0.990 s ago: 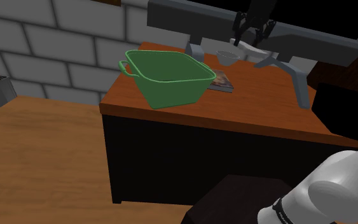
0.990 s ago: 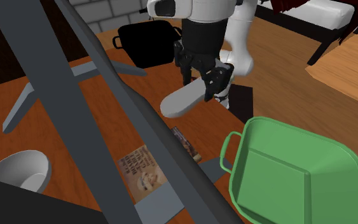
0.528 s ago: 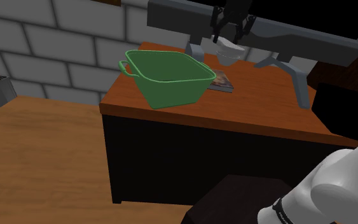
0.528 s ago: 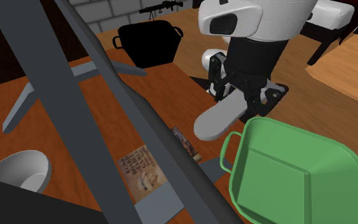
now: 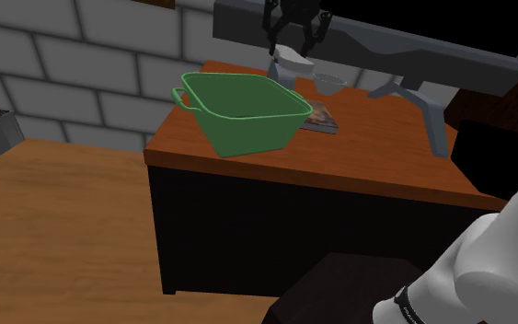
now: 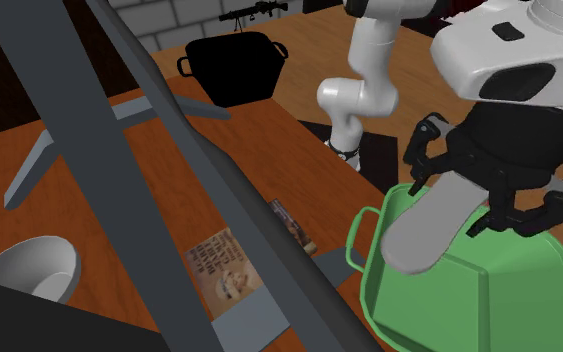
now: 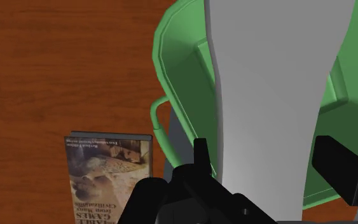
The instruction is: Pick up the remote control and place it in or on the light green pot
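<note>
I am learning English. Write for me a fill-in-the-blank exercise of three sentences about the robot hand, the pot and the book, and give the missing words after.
1. The black gripper holds a long, pale grey ____.
2. It hangs above the pot, whose colour is ____.
3. A book lies flat on the brown ____ beside the pot.

Missing words: remote; green; table.

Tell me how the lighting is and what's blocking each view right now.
Shoulder view: dim throughout, the gripper up at the top edge against a grey frame. Second exterior view: brighter, but that frame slants across the foreground, hiding part of the table. Wrist view: evenly lit, no glare; the pale grey remote covers much of the green pot.
</note>
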{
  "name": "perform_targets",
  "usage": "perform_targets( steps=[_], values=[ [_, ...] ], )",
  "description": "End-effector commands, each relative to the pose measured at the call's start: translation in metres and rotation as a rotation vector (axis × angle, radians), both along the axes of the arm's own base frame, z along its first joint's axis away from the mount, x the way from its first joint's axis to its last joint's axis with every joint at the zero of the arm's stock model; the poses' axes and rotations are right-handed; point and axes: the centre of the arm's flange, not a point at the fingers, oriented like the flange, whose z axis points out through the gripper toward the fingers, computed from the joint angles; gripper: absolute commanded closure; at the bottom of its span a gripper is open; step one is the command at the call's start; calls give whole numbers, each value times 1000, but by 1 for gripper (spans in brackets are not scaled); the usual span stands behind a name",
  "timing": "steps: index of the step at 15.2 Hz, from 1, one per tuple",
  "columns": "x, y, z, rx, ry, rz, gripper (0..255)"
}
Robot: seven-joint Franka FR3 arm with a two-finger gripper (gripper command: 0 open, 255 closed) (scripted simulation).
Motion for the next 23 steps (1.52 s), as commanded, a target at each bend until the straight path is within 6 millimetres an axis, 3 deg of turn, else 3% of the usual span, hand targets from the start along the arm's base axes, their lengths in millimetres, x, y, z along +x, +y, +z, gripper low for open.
perform_targets(
  steps=[1, 5, 20, 23],
  values=[
    [12, 25, 2, 1, 0, -2, 255],
    [33, 74, 3, 1, 0, -2, 255],
    [33, 74, -76, 1, 0, -2, 255],
    [33, 74, -76, 1, 0, -2, 255]
  ],
)
